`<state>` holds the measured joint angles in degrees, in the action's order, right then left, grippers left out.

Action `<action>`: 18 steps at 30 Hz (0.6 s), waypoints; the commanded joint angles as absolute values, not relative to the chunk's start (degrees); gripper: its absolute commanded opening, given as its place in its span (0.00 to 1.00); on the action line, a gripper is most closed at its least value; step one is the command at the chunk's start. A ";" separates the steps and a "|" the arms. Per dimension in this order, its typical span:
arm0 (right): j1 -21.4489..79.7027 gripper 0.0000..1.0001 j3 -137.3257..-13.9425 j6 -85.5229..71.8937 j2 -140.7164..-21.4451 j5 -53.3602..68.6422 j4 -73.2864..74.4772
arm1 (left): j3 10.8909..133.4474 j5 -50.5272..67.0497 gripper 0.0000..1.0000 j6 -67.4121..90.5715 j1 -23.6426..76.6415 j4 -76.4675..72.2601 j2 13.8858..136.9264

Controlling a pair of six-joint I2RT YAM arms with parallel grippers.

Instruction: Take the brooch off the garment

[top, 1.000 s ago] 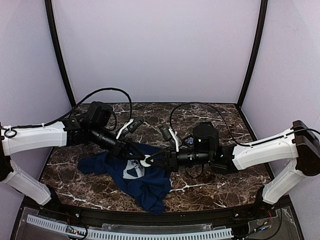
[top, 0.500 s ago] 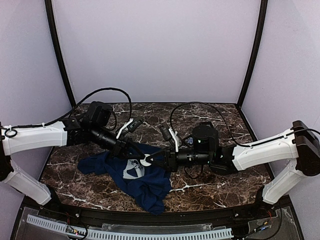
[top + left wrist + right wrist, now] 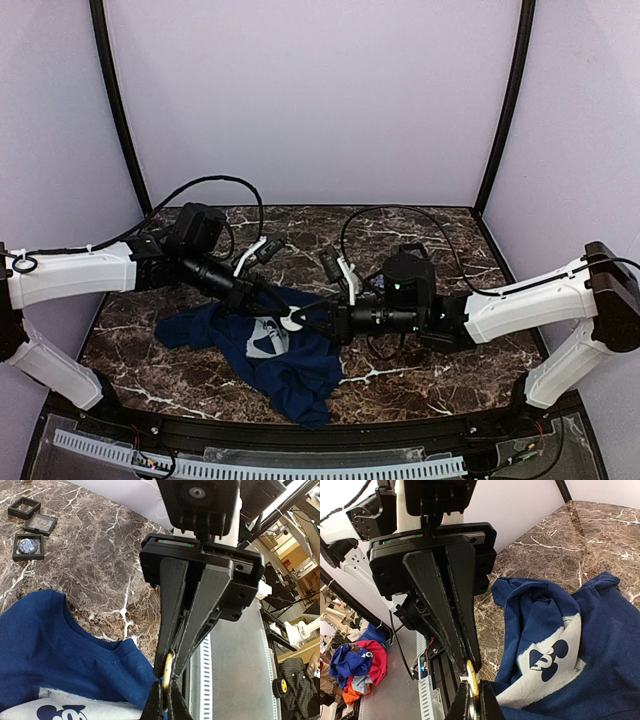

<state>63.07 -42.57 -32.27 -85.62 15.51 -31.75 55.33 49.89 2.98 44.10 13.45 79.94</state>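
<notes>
— Top external first: where are the arms?

— Both reach in over the shirt (image 3: 295,375), which lies crumpled on the desk (image 3: 420,375) with its pale print (image 3: 268,342) facing up. My left claw (image 3: 278,306) and right claw (image 3: 306,319) meet tip to tip just above that print.

— How is the left one set?

— On the left wrist view its fingers (image 3: 172,605) are pressed together, pinching the brooch (image 3: 167,666) near their tips. I see it edge-on, a small disc with a yellowish rim, right at the shirt's collar (image 3: 100,647).

— And the right?

— On the right wrist view the fingers are likewise pressed together on the brooch, which shows there as a thin pale disc with a yellowish edge. Blue cloth and the print lie just beyond the tips.

— Anything else on the desk?

— Three little black trays (image 3: 40,524), well apart from the shirt. One of them holds a round bluish piece (image 3: 27,546); what it is, I cannot tell.
</notes>
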 commanded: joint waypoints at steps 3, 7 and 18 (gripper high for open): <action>61.83 0.03 -41.94 -35.14 -85.97 4.92 -34.49 | 55.56 55.46 0.01 2.77 45.60 13.87 79.63; 61.80 0.03 -41.75 -36.68 -85.78 3.50 -35.94 | 55.63 55.37 0.01 2.66 45.66 14.02 79.67; 61.83 0.04 -41.40 -38.54 -85.09 4.49 -40.23 | 55.59 54.48 0.01 2.33 45.70 14.40 79.25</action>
